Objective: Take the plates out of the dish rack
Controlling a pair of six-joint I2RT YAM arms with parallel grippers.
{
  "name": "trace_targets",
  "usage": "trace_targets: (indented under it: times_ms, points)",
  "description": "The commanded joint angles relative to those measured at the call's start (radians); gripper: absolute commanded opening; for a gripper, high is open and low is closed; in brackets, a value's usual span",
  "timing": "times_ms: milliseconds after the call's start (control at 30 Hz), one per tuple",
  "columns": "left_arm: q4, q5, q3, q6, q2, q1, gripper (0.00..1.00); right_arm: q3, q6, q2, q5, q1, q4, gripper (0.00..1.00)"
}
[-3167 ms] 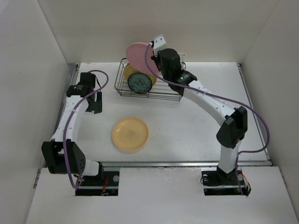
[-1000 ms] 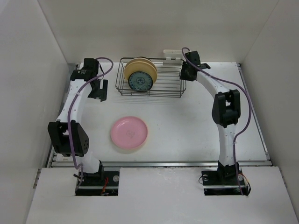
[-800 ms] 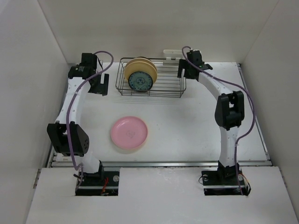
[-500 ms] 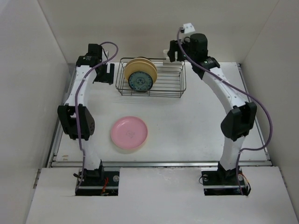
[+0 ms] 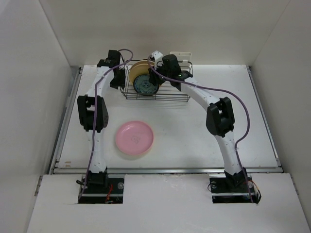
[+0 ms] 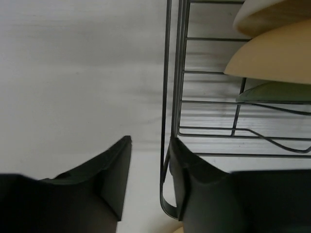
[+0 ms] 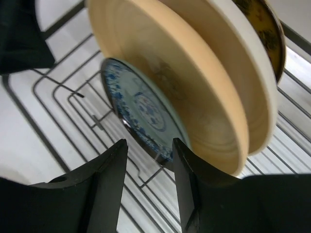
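The black wire dish rack stands at the back of the table. Upright in it are a teal-patterned plate, a tan plate, a cream plate and a dark brown-and-yellow plate. A pink plate lies flat on the table in front, with a tan rim showing under it. My right gripper is open, its fingers on either side of the teal plate's upper right rim. My left gripper is open around the rack's left end wire; the wire lies against the right finger.
A white clip piece sits on the rack's back right edge. White walls close in the table on the left, back and right. Both arms arch over the table's sides toward the rack.
Both arms have swung inward to the rack. The left jaws have narrowed around the rack's end wire. The right gripper has dropped from above the back edge to the teal plate and opened wider.
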Motion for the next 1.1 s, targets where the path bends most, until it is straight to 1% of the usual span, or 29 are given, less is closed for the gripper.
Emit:
trace_targets:
  times_ms: [0,33,67,133,167,233,267,300,367,400,467,500,567,600,700,733,800,967,1067]
  points:
    - [0.0,0.011,0.043,-0.036,-0.006,0.01,0.31,0.072,0.025,0.003,0.038,-0.018,0.068,0.48]
    - [0.0,0.011,0.043,-0.047,0.003,0.01,0.23,0.063,0.036,0.015,0.064,-0.018,0.068,0.48]
    - [-0.014,0.011,0.043,-0.047,0.003,0.01,0.18,0.078,0.036,0.027,0.102,-0.018,0.077,0.48]
    - [-0.026,0.011,0.043,-0.056,0.003,0.01,0.09,0.09,0.059,0.049,0.117,-0.018,0.077,0.51]
    - [-0.038,0.011,0.043,-0.056,0.003,0.01,0.02,0.091,0.059,0.049,0.127,-0.018,0.089,0.53]
    - [-0.048,0.011,0.043,-0.056,0.003,0.01,0.0,0.091,0.07,0.049,0.127,-0.018,0.099,0.58]
    - [-0.048,0.011,0.043,-0.056,0.003,0.01,0.0,0.091,0.07,0.049,0.118,-0.018,0.099,0.67]
    - [-0.057,0.011,0.043,-0.056,0.003,0.01,0.0,0.091,0.07,0.049,0.118,-0.018,0.108,0.71]
    - [-0.057,0.011,0.043,-0.065,0.003,0.01,0.0,0.091,0.07,0.07,0.118,-0.018,0.108,0.72]
    - [-0.057,0.011,0.043,-0.065,0.003,0.01,0.0,0.103,0.07,0.079,0.118,-0.018,0.108,0.7]
    - [-0.057,0.011,0.043,-0.065,0.003,0.01,0.0,0.103,0.07,0.102,0.107,-0.018,0.126,0.61]
    - [-0.066,0.011,0.043,-0.065,0.003,0.01,0.0,0.103,0.07,0.103,0.098,-0.018,0.135,0.52]
    - [-0.066,0.011,0.043,-0.065,0.003,0.01,0.0,0.092,0.07,0.128,0.098,-0.018,0.145,0.41]
    - [-0.066,0.011,0.043,-0.065,0.003,0.01,0.0,0.092,0.07,0.129,0.098,-0.018,0.145,0.34]
    - [-0.075,0.011,0.043,-0.065,-0.006,0.01,0.0,0.092,0.07,0.103,0.089,-0.018,0.145,0.16]
    - [-0.075,0.011,0.043,-0.065,-0.006,0.01,0.0,0.083,0.07,0.09,0.089,-0.018,0.145,0.06]
    - [-0.075,0.011,0.034,-0.088,-0.006,0.01,0.0,0.048,0.058,0.043,0.11,-0.018,0.157,0.0]
    - [-0.075,0.0,0.024,-0.134,-0.015,0.0,0.0,-0.037,-0.016,-0.058,0.111,-0.018,0.211,0.0]
    - [-0.075,-0.009,0.024,-0.145,-0.015,0.0,0.0,-0.089,-0.062,-0.121,0.149,-0.018,0.232,0.0]
